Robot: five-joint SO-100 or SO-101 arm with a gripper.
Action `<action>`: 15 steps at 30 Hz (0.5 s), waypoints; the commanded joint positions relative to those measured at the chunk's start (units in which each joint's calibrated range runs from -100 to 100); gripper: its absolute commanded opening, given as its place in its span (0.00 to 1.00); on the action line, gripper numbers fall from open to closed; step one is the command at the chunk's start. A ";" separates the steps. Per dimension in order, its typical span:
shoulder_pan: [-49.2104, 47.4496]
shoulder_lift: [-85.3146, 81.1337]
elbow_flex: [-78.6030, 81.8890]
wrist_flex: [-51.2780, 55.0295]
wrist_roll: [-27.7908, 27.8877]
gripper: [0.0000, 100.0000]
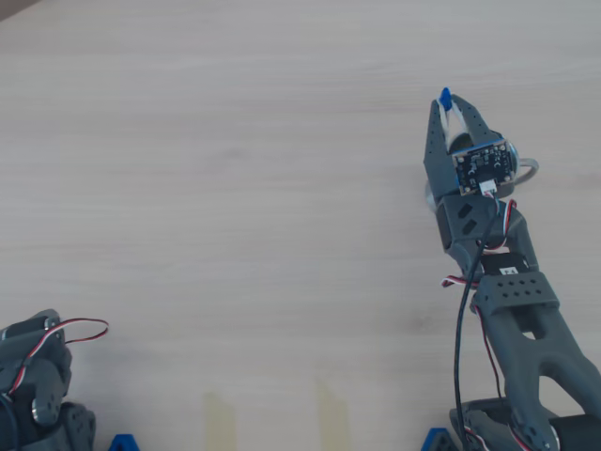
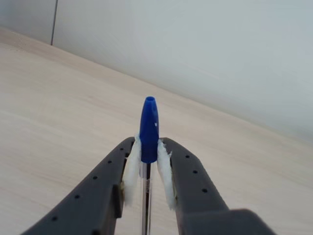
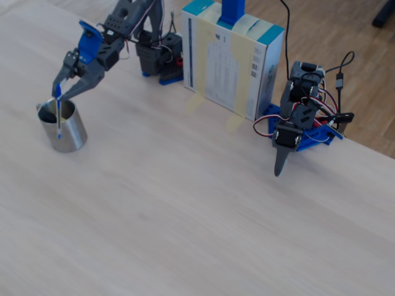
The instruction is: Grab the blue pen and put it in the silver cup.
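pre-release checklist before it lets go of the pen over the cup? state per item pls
1. Grip: gripper clamps the blue pen just below its cap, between white pads: ok.
2. Pen attitude: roughly vertical in the fixed view, cap up: ok.
3. Pen over the silver cup: its lower end is in front of the cup there: not yet.
4. Cup upright: ok.
5. Overhead check: arm hides most of the cup, handle showing: cannot tell.
6. Second arm well clear: ok.

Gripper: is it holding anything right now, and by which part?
Yes. The gripper holds the blue pen, pinched between its padded fingers at the base of the cap, in front of the silver cup.
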 commanded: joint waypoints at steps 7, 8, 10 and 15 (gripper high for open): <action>0.02 -2.57 -1.54 -3.21 -0.20 0.02; -0.15 -3.48 -1.54 -3.21 -0.20 0.02; -0.50 -5.48 -1.90 -3.13 -0.20 0.02; -0.59 -9.96 -2.63 -3.21 -0.25 0.02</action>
